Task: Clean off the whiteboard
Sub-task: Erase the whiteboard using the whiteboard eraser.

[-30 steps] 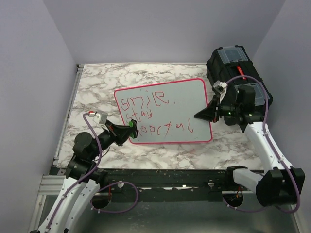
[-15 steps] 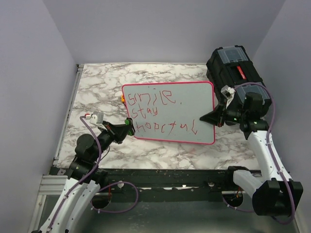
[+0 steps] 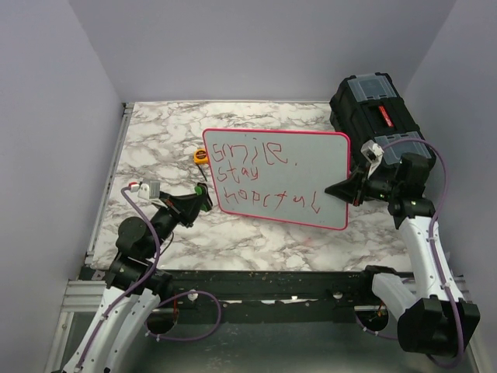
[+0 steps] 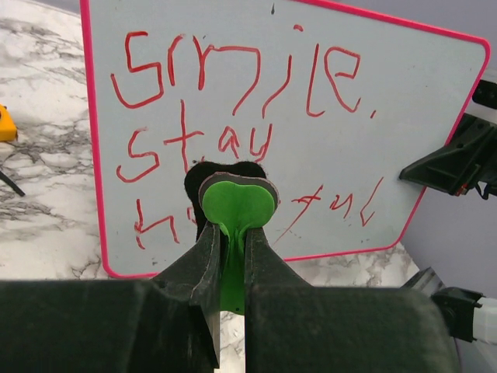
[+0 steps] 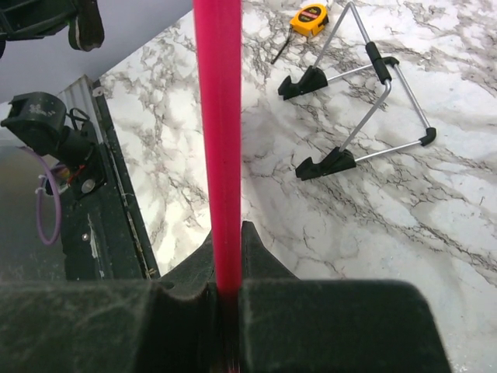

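Two arms split the job: one holds, one wipes

Right claw (image 3: 342, 189): jaws closed tight on the pink rim of the whiteboard (image 3: 295, 175), at its right edge, roughly mid-height. Judged purpose: to keep the board propped up with its written face turned toward the left arm, so a wipe has something to push against. The board sits mid-tabletop (image 3: 155, 140), right of centre and just left of the black toolbox (image 3: 365, 101). It is off its wire stand (image 5: 330, 162), which lies on the marble behind it near a yellow tape measure (image 5: 309, 15). Whether the board's lower edge rests on the tabletop cannot be told

Left claw (image 4: 231, 249): jaws closed on the stem of a green eraser (image 4: 238, 203), black felt pad facing the board. The pad lines up with the lower-left part of the red lettering (image 4: 233, 144). Pad-to-board contact cannot be told from these views

Lettering reads complete in all three lines, with no wiped patch visible. Judgement: erasing not begun

Pose, left arm: low and folded, elbow at the near left, forearm angled up and right toward the board's lower-left corner

Pose, right arm: reaches up the right side from its base, wrist bent inward, claw pointing left into the board's edge

Risk (judgement): a single-edge grip may let the board swivel under eraser pressure
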Motion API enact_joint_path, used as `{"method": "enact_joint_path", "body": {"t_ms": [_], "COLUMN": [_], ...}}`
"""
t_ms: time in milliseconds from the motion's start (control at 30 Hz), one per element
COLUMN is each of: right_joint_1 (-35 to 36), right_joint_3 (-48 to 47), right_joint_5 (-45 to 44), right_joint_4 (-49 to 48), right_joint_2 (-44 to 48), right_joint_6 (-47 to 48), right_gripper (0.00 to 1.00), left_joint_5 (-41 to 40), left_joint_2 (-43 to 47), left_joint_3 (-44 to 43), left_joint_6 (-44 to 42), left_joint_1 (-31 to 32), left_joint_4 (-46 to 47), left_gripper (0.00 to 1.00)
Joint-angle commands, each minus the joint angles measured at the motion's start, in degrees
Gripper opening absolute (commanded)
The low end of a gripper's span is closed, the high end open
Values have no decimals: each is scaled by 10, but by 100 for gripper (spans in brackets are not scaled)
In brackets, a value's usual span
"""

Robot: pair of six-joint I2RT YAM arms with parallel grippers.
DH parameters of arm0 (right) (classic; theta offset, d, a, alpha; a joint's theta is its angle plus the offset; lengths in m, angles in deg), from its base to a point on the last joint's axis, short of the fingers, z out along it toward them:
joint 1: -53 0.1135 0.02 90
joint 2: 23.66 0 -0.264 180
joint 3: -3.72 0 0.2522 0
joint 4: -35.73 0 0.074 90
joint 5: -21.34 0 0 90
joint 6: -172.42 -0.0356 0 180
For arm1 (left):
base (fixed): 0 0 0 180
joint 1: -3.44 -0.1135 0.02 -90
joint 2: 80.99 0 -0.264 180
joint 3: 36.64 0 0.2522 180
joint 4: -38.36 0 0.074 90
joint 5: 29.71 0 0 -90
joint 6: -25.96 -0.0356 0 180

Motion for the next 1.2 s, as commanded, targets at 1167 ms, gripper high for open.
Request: {"method": "enact_joint_path", "body": {"t_ms": [1167], "right_joint_1": [-9], "right_joint_3": [16], "right_joint_5": [-22], "right_joint_4": [1], "right_joint_2": [43], "right_joint_6": [102], "right_gripper": [1], "left_joint_5": [81], "left_joint_2": [-118], "left_joint_3": [-28], "left_joint_6": [86], "left_joint_1": [-47], "left_joint_4": [83], "left_gripper": [0]}}
